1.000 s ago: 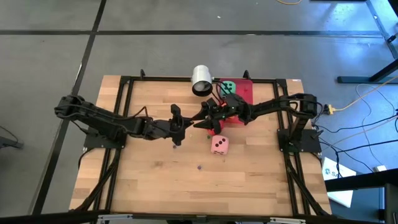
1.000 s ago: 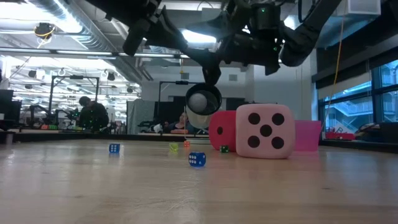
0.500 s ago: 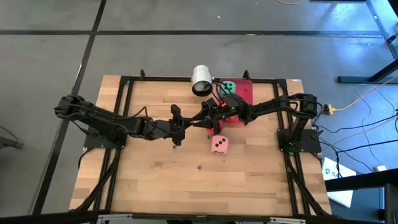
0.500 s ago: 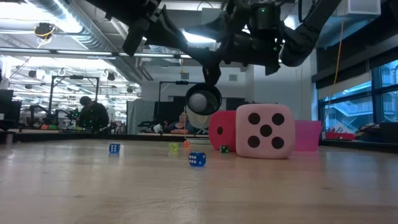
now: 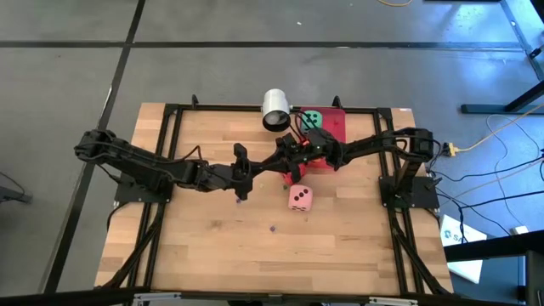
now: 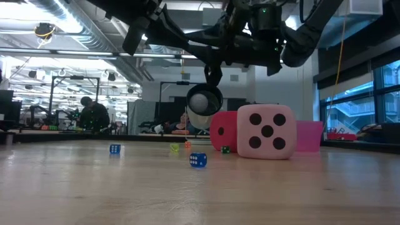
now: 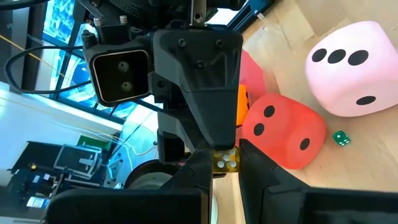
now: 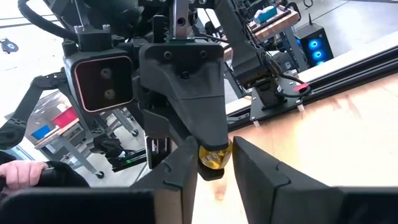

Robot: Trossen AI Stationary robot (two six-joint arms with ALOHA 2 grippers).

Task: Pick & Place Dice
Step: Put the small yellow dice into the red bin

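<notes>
My two grippers meet tip to tip above the middle of the table. My left gripper (image 5: 262,169) is shut on a small yellow die (image 7: 225,160). My right gripper (image 5: 277,165) faces it and has partly closed around the same die (image 8: 214,155). Of the big soft dice, the pink one (image 5: 299,198) rests on the wood just near of the grippers. The red one (image 5: 318,162) lies half under my right arm. The green one (image 5: 312,117) sits on the red tray (image 5: 337,129). An orange face (image 7: 242,107) shows behind the red die. My left gripper pinches the yellow die's two opposite faces (image 7: 217,163) between its fingertips, reaching nearly level from the table's left. The die hangs clear of the table. My right gripper has one finger (image 8: 186,167) on each side of the die's other pair of faces (image 8: 204,158), coming level from the right.
A white lamp stands at the far edge, next to the tray. Tiny dice are scattered on the wood below the grippers, among them a blue one (image 6: 197,160) and another blue one (image 6: 115,149). Black frame rails run along the table's edges.
My right gripper's fingers have drawn closer together around the small yellow die, which my left gripper keeps holding. Both arms have stayed in place, and the die has not moved.
</notes>
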